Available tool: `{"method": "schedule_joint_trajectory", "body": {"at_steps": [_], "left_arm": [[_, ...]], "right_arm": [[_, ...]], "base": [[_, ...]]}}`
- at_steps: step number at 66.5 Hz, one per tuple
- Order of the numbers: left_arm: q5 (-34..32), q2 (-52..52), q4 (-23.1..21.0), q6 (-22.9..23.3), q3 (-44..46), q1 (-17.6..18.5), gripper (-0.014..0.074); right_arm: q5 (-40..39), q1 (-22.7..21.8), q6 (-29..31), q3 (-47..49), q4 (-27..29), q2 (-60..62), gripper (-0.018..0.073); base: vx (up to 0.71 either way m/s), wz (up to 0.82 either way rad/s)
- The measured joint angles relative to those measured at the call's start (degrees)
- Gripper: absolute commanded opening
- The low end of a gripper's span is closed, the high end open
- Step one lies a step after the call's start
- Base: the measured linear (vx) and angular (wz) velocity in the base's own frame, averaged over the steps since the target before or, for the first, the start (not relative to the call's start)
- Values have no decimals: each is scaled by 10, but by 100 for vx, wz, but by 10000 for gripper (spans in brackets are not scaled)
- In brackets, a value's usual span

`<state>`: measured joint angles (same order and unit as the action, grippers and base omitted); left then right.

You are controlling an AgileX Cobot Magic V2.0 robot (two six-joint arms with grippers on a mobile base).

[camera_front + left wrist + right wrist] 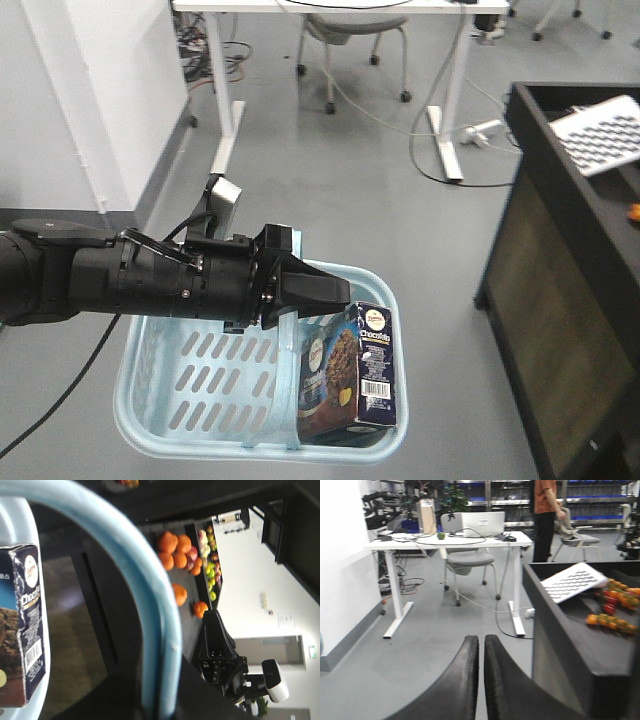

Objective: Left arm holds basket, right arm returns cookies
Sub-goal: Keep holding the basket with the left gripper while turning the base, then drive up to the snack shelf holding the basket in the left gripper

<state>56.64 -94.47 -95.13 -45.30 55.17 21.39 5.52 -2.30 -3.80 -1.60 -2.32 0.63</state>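
Grey lab floor, desks at the back. Left gripper [335, 291] is clamped on the handle [150, 590], so the basket [200, 440] hangs off the floor as a steady target. Cookies [350, 375] stand on end at its right side, not yet lifted. Black fruit stand [560, 300] is probably the return spot. Right gripper [481, 642] has its fingers together, empty, and sits well apart from the cookies.

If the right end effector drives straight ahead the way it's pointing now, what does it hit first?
Nothing close: the right end effector points over bare grey floor toward the office chair at the white desk. The black counter sits right of that line. Depth unclear.
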Motion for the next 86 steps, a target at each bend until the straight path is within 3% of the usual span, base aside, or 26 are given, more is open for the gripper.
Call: {"method": "schedule_joint_trajectory", "body": {"at_steps": [86], "left_arm": [[-4,0,-1,0,0,0,-3]], "right_arm": [[0,0,0,0,0,0,-6]], "base": [[25,73]]}}
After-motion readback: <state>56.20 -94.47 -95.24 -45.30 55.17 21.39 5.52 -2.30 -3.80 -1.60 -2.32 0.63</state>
